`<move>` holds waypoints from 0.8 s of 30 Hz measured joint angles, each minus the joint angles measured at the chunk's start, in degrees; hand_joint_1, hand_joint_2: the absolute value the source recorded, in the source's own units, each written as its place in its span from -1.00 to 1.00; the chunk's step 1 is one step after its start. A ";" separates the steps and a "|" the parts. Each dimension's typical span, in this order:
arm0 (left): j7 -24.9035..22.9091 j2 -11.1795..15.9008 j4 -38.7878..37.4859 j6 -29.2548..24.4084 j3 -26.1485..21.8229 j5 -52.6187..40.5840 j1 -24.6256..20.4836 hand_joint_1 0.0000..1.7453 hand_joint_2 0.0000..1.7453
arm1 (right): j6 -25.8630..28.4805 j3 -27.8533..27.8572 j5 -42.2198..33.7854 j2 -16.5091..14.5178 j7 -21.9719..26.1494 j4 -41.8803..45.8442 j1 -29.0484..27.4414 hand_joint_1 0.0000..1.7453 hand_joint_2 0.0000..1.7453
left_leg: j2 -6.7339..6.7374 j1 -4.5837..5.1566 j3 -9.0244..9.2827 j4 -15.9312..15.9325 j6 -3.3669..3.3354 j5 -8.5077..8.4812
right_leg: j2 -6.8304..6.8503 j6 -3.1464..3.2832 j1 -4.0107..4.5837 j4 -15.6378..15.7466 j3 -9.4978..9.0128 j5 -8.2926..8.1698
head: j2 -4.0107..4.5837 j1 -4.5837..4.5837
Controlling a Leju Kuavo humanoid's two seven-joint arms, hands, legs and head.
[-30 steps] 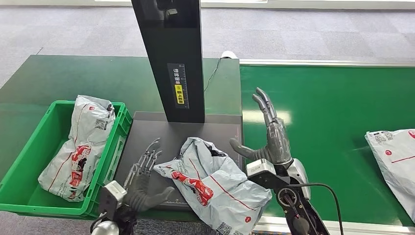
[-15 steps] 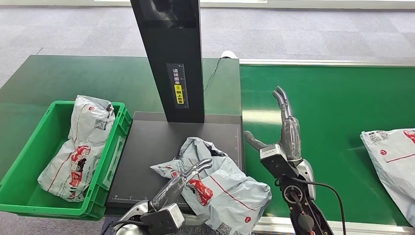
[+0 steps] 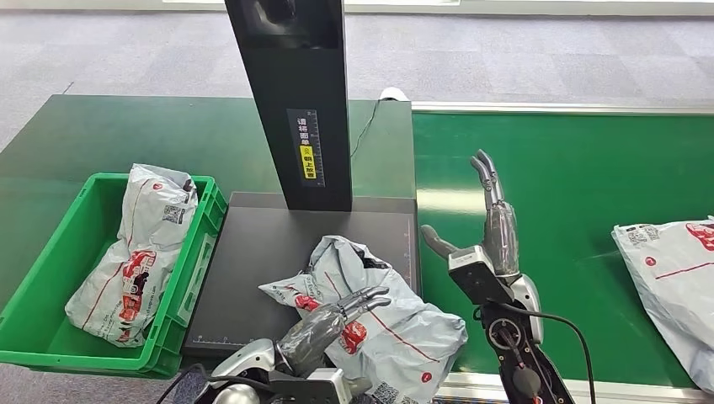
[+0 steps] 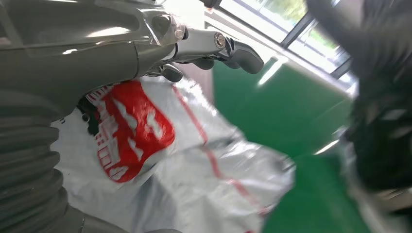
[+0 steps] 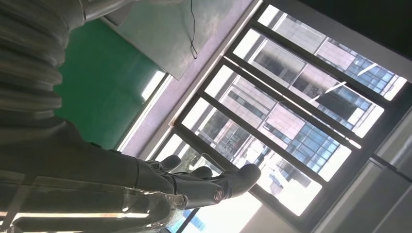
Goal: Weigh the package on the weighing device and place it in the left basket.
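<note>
A crumpled grey package [image 3: 383,324] with a red logo lies on the front right of the dark weighing platform [image 3: 261,252], below the black column [image 3: 295,101]. My left hand [image 3: 333,324] comes in from below and lies over the package's near left part, with its fingers stretched out across the red print. The left wrist view shows those fingers [image 4: 233,48] extended above the package [image 4: 194,165], not closed on it. My right hand [image 3: 492,236] stands upright and open over the green belt, just right of the platform. The right wrist view shows the right hand [image 5: 194,184] empty against windows.
A green basket [image 3: 192,269] stands left of the platform with another grey package [image 3: 139,252] inside. A further package [image 3: 674,269] lies on the green conveyor belt [image 3: 572,185] at the right edge. The dark green table extends behind the basket.
My left hand swung from the platform's left side onto the package and now reaches further across it. My right hand shifted right, then held still. The belt package drifted slightly left.
</note>
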State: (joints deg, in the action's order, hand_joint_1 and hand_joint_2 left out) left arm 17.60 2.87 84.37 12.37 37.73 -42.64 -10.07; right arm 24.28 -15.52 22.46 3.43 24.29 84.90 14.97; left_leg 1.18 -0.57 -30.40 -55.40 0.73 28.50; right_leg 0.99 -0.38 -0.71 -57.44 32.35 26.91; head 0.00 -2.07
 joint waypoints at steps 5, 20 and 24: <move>-7.06 -0.86 -6.57 -1.95 3.01 -9.67 -2.21 -1.00 1.00 | 0.25 -0.02 1.21 -0.48 -1.02 -0.86 0.82 -1.00 1.00 | -0.01 0.00 0.00 0.00 0.00 0.00 | 0.00 0.00 0.00 0.00 0.00 0.00 | 0.00 0.01; -13.28 -3.75 -13.95 -4.98 2.98 -17.27 -3.78 -0.47 1.00 | 0.60 0.21 2.30 -0.79 -1.47 -1.55 0.59 -1.00 1.00 | 0.01 0.00 0.25 0.01 0.00 0.00 | 0.00 0.00 0.00 0.00 -0.27 0.00 | 0.00 0.01; -11.67 -3.97 -14.22 -5.16 2.52 -17.56 -3.78 0.88 1.00 | 0.77 0.54 2.40 -0.68 -1.47 -1.54 -0.02 -1.00 1.00 | 0.02 0.00 0.32 0.01 0.00 0.00 | 0.00 0.00 0.00 0.00 -0.33 0.00 | 0.00 0.00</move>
State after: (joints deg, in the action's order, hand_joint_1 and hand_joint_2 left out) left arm 5.94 -1.10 70.16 7.21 40.25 -60.19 -13.86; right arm 25.05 -14.99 24.87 2.75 22.82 83.37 14.95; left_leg 1.20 -0.57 -30.07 -55.39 0.73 28.50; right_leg 0.98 -0.38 -0.71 -57.44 32.02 26.90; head 0.00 -2.07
